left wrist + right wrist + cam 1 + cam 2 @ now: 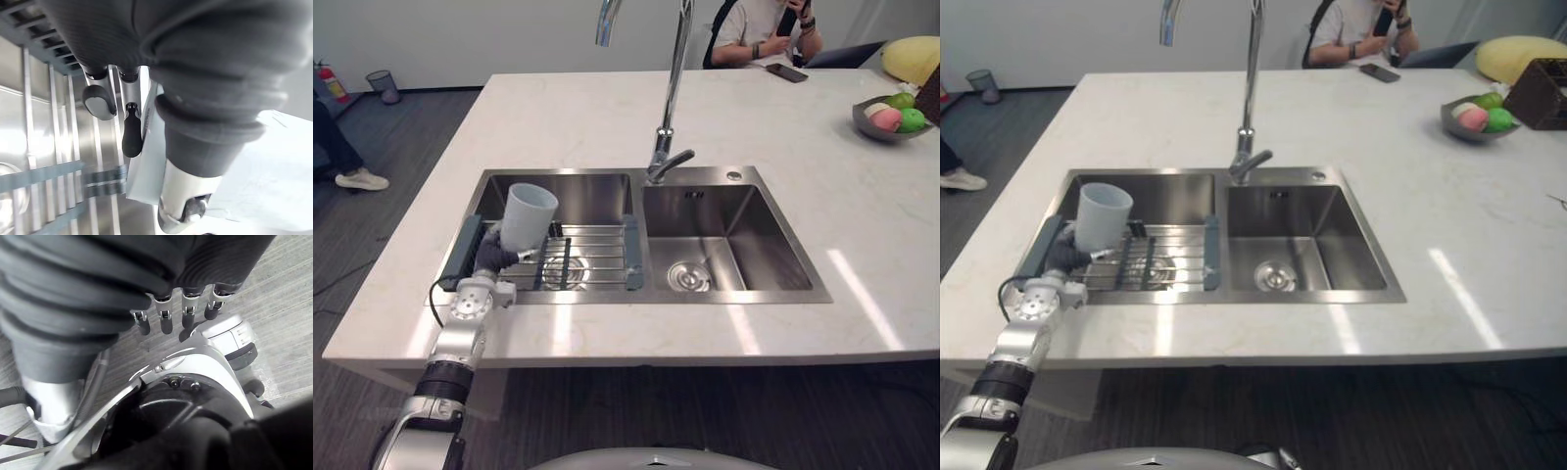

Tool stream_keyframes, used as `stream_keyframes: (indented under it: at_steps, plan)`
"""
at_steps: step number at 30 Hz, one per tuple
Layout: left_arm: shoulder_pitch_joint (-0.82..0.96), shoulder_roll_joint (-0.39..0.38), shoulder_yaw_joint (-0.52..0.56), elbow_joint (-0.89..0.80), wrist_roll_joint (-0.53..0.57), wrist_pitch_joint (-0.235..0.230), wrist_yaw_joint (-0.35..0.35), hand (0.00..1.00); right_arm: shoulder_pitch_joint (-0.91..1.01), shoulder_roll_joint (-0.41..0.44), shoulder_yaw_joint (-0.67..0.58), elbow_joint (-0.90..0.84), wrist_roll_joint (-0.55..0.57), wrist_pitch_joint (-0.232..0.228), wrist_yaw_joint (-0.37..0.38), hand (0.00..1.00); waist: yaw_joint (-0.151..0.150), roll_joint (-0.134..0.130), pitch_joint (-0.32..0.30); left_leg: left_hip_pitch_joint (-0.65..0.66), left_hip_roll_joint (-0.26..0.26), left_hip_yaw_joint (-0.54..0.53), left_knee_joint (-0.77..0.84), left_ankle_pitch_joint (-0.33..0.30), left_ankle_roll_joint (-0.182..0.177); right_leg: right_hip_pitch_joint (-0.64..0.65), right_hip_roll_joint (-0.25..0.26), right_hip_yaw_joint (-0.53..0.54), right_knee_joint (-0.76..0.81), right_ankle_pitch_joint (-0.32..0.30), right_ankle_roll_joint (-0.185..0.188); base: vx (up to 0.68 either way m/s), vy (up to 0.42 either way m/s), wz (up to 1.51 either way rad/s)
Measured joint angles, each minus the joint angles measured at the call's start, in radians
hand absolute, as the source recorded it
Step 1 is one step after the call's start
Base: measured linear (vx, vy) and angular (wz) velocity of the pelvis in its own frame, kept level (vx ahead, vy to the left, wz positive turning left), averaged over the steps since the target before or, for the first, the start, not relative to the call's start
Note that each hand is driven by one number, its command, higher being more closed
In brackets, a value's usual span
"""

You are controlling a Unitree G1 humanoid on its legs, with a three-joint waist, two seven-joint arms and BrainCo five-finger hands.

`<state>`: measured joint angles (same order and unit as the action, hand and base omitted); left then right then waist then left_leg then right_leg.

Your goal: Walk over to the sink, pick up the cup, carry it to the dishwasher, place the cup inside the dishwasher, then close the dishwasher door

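A bowl (864,125) of colourful fruit (899,114) sits at the upper right on the white counter (558,117); a phone (786,71) lies before a seated person (754,29) at the top.

Pale grey-white cup (529,215), no handle visible, mouth up, leaning slightly, left of centre in the frame. Its base sits in the curled fingers of the left hand (494,257), above the wire rack (592,257) across the left basin of the steel two-basin sink (754,235).
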<state>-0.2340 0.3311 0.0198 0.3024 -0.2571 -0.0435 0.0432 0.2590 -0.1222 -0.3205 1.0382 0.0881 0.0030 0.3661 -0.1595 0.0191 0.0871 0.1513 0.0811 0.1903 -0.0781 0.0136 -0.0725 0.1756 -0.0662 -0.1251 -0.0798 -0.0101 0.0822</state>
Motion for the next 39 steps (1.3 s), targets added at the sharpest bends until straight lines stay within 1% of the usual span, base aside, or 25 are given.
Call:
stream_keyframes:
  at_steps: [1,2,4,6,7,8,9,12,14,15,19,21,22,23,25,28,29,32,34,35,36,39]
  plan:
    - [0.043,-0.011,0.049,-0.095,-0.037,-0.015,0.003,1.00,0.009,0.005,-0.007,0.000,0.021,-0.006,-0.003,0.00,0.005,0.000,0.000,0.003,0.000,0.000,0.000,0.000,0.000,0.003,0.000,0.000,0.000,0.000,0.000,0.00,0.000,0.00]
    - [0.048,-0.016,0.059,-0.107,-0.043,-0.018,0.003,1.00,0.011,0.006,-0.008,0.000,0.028,-0.007,-0.003,0.00,0.007,0.000,0.000,0.003,0.000,0.000,0.000,0.000,0.000,0.003,0.000,0.000,0.000,0.000,0.000,0.00,0.000,0.00]
    - [0.080,-0.035,0.101,-0.177,-0.096,-0.034,0.013,1.00,0.021,0.011,-0.017,0.000,0.045,-0.008,-0.003,0.00,0.020,0.000,0.000,0.004,0.000,0.000,-0.001,0.001,0.001,0.005,0.000,0.000,0.000,0.000,0.000,-0.04,-0.015,0.02]
    - [0.127,-0.042,0.135,-0.230,-0.146,-0.061,0.017,1.00,0.032,0.020,-0.041,0.000,0.045,-0.008,-0.004,0.00,0.031,-0.001,-0.003,0.006,0.000,0.000,-0.006,0.003,0.003,0.010,-0.001,-0.006,0.000,0.000,0.000,-0.06,-0.020,0.06]
    - [0.139,-0.042,0.141,-0.243,-0.154,-0.064,0.019,1.00,0.034,0.022,-0.046,0.000,0.045,-0.008,-0.004,0.00,0.035,-0.001,-0.003,0.006,0.000,0.000,-0.006,0.003,0.004,0.010,-0.001,-0.007,0.000,0.000,0.000,-0.05,-0.018,0.04]
    - [0.157,-0.049,0.154,-0.265,-0.158,-0.070,0.026,1.00,0.042,0.027,-0.048,0.000,0.045,-0.009,-0.005,0.00,0.047,-0.003,-0.006,0.006,0.000,0.000,-0.006,0.003,0.004,0.010,-0.001,-0.008,0.000,0.000,0.000,-0.04,-0.016,0.04]
    - [0.176,-0.064,0.175,-0.294,-0.164,-0.083,0.039,1.00,0.046,0.029,-0.049,0.000,0.045,-0.009,-0.006,0.00,0.053,-0.005,-0.008,0.006,-0.001,-0.002,-0.006,0.004,0.004,0.011,-0.001,-0.010,0.000,0.000,-0.001,-0.04,-0.015,0.05]
    - [0.215,-0.079,0.207,-0.346,-0.173,-0.116,0.064,1.00,0.050,0.036,-0.056,0.000,0.062,-0.009,-0.006,0.00,0.061,-0.012,-0.016,0.006,-0.001,-0.005,-0.007,0.004,0.005,0.013,-0.001,-0.015,-0.001,0.000,-0.001,-0.03,-0.014,0.04]
    - [0.222,-0.082,0.217,-0.370,-0.174,-0.126,0.075,1.00,0.052,0.039,-0.057,0.000,0.066,-0.010,-0.008,0.00,0.070,-0.015,-0.020,0.006,-0.001,-0.005,-0.007,0.004,0.005,0.013,-0.001,-0.017,-0.003,0.000,-0.001,0.00,0.000,0.00]
    - [0.223,-0.084,0.217,-0.383,-0.174,-0.134,0.082,1.00,0.051,0.042,-0.057,0.000,0.066,-0.014,-0.018,0.00,0.076,-0.016,-0.022,0.005,-0.001,-0.007,-0.007,0.004,0.005,0.013,-0.001,-0.018,-0.005,0.000,-0.001,0.00,0.000,0.00]
    - [0.232,-0.102,0.219,-0.421,-0.173,-0.139,0.097,1.00,0.048,0.051,-0.058,-0.002,0.062,-0.035,-0.079,0.00,0.084,-0.017,-0.023,0.003,-0.002,-0.014,-0.007,0.005,0.006,0.015,-0.002,-0.024,-0.006,-0.001,-0.001,-0.02,-0.014,0.05]
    - [0.232,-0.115,0.219,-0.425,-0.173,-0.139,0.108,1.00,0.048,0.052,-0.057,-0.004,0.039,-0.050,-0.130,0.00,0.090,-0.017,-0.023,0.003,-0.002,-0.015,-0.007,0.005,0.006,0.015,-0.001,-0.025,-0.006,-0.001,-0.001,0.00,0.000,0.00]
    - [0.232,-0.119,0.217,-0.427,-0.173,-0.139,0.111,1.00,0.044,0.052,-0.055,-0.005,0.014,-0.058,-0.171,0.00,0.095,-0.017,-0.024,0.002,-0.002,-0.017,-0.007,0.005,0.005,0.015,-0.001,-0.026,-0.006,-0.001,-0.001,0.00,0.000,0.00]
    - [0.232,-0.119,0.217,-0.431,-0.173,-0.137,0.120,1.00,0.040,0.052,-0.053,-0.006,-0.016,-0.067,-0.212,0.00,0.095,-0.017,-0.024,0.002,-0.002,-0.021,-0.007,0.005,0.005,0.015,-0.001,-0.026,-0.006,-0.001,-0.001,0.00,0.000,0.00]
    - [0.239,-0.119,0.216,-0.453,-0.173,-0.137,0.127,1.00,0.030,0.052,-0.043,-0.011,-0.056,-0.067,-0.272,0.00,0.096,-0.018,-0.024,0.001,-0.003,-0.023,-0.007,0.006,0.006,0.015,-0.002,-0.028,-0.006,-0.001,-0.001,0.00,0.000,0.00]
    - [0.240,-0.119,0.216,-0.455,-0.173,-0.137,0.128,1.00,0.023,0.054,-0.036,-0.012,-0.055,-0.065,-0.290,0.00,0.099,-0.018,-0.024,0.000,-0.003,-0.024,-0.007,0.006,0.006,0.015,-0.002,-0.029,-0.006,-0.001,-0.001,0.00,0.000,0.00]
    - [0.258,-0.119,0.216,-0.488,-0.174,-0.137,0.126,1.00,0.027,0.054,0.003,-0.039,-0.056,-0.065,-0.310,0.00,0.100,-0.036,-0.034,-0.011,-0.003,-0.026,-0.008,0.011,0.007,0.007,-0.002,-0.035,-0.007,-0.001,-0.001,0.00,0.000,0.00]
    - [0.258,-0.121,0.215,-0.489,-0.174,-0.136,0.126,1.00,0.028,0.054,0.002,-0.040,-0.056,-0.065,-0.310,0.00,0.095,-0.038,-0.035,-0.012,-0.002,-0.023,-0.007,0.011,0.007,0.005,-0.001,-0.030,-0.007,-0.001,-0.001,0.00,0.000,-0.05]
    - [0.258,-0.163,0.216,-0.532,-0.176,-0.139,0.130,1.00,0.030,0.054,0.002,-0.042,-0.053,-0.067,-0.309,0.00,0.099,-0.040,-0.037,-0.014,0.005,0.003,-0.001,0.004,0.001,-0.016,0.006,0.008,-0.008,0.007,-0.007,-0.01,-0.001,-0.40]
    - [0.257,-0.170,0.208,-0.543,-0.180,-0.140,0.127,1.00,0.032,0.055,0.001,-0.041,-0.045,-0.068,-0.305,0.00,0.093,-0.040,-0.039,-0.019,0.007,0.005,-0.001,0.001,-0.002,-0.027,0.007,0.012,-0.008,0.009,-0.009,-0.01,-0.015,-0.21]
    - [0.251,-0.178,0.182,-0.550,-0.190,-0.142,0.123,1.00,0.044,0.056,0.001,-0.041,-0.028,-0.068,-0.295,0.00,0.072,-0.047,-0.043,-0.031,0.007,-0.003,-0.001,0.002,-0.004,-0.032,0.006,0.002,-0.008,0.009,-0.009,0.00,0.000,0.00]
    - [0.249,-0.203,0.132,-0.544,-0.205,-0.143,0.112,1.00,0.063,0.056,-0.007,-0.041,0.033,-0.069,-0.269,0.00,0.057,-0.045,-0.042,-0.031,0.004,-0.006,-0.001,0.006,0.002,-0.034,0.005,0.001,-0.008,0.009,-0.008,0.00,-0.007,0.02]
